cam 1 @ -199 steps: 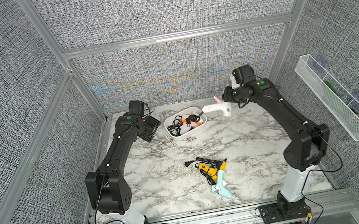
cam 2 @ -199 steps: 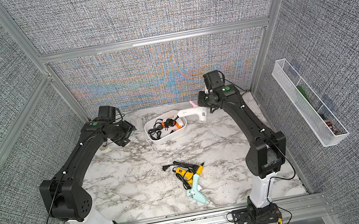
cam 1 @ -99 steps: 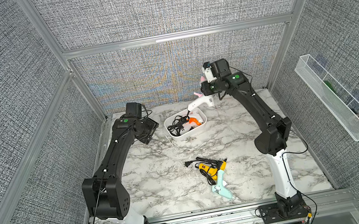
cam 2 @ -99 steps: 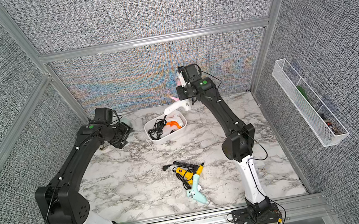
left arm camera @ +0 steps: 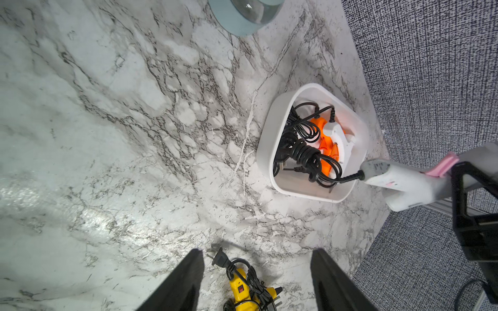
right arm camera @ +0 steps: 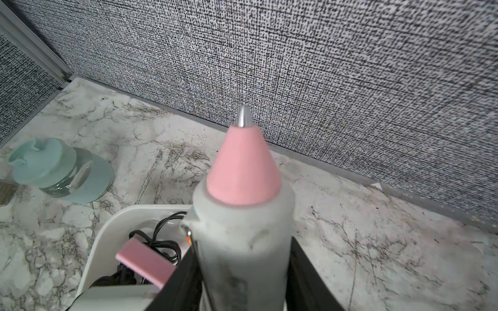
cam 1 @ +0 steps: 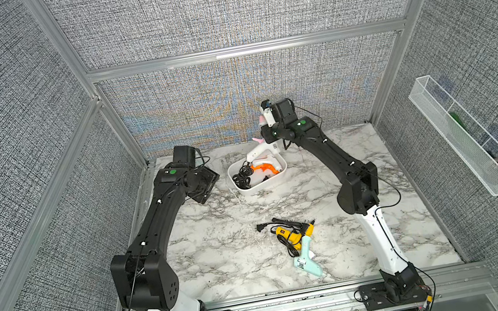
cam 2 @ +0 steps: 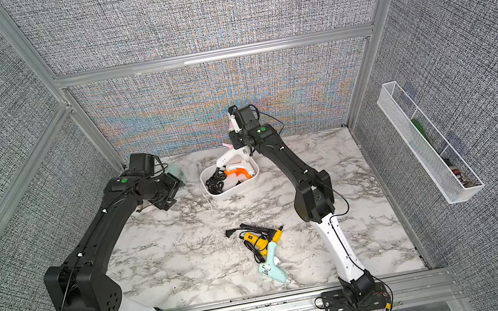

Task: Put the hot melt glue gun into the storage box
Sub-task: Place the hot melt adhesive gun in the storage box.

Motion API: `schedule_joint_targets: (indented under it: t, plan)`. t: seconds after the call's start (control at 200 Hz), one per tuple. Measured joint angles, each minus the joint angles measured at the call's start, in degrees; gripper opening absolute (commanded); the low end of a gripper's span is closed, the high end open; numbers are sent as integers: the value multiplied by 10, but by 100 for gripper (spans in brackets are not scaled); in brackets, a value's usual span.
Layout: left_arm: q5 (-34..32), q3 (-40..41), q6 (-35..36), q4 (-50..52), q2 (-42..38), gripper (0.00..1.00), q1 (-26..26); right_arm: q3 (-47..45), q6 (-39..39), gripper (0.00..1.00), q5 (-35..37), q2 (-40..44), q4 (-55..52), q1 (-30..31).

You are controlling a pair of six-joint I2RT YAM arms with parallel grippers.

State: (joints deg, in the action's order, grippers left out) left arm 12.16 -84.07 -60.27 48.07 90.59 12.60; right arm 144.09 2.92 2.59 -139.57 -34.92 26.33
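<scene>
Plainly, the left tool [left arm camera: 257, 253] hangs spread and empty over the counter [left arm camera: 107, 161], near a teal-lidded glass jar [right arm camera: 59, 169], and takes no part in the placing. Further right, the white glue gun with the pink nose [cam 1: 259, 151] is pinched around its barrel by the right tool [right arm camera: 242, 269]. It sits tilted above the far rim of the storage box [cam 1: 267, 187], nose raised toward the back wall, handle end low, and its black cord runs down into the box. The likely trouble is the release: the box is shallow and crowded, so a gun let go at this slant could land on the rim or the coiled cords and tip out toward the wall. The cord could also drag the light box if the arm swings. Just right of the box and nearer the front, a yellow glue gun [cam 1: 289, 233] and a mint glue gun [cam 1: 305, 258] lie touching on the counter, not yet stored. As for containers, I cannot tell what the jar holds. The storage box holds an orange-and-white glue gun [left arm camera: 331, 140] and bundles of black cord [left arm camera: 299, 150]. The wire-mesh tray [cam 1: 485, 170] on the right wall holds a green item and bits too small to name.
</scene>
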Motion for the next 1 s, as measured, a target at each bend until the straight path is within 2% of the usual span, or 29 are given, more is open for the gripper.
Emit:
schedule_joint_targets:
  t: [0.31, 0.641, 0.766, 1.001]
  plan:
    - [0, 2, 0, 0, 0, 68, 0, -41, -13, 10, -3, -46, 7, 7]
    - [0, -5, 1, 0, 7, 68, -1, -121, -1, 10, 14, -27, 9, 3]
    - [0, -7, 2, 0, 8, 68, -2, -121, 10, 10, 18, -29, 7, 2]
    - [0, -14, 3, 0, 11, 68, -3, -57, 23, 17, 36, -55, -24, -6]
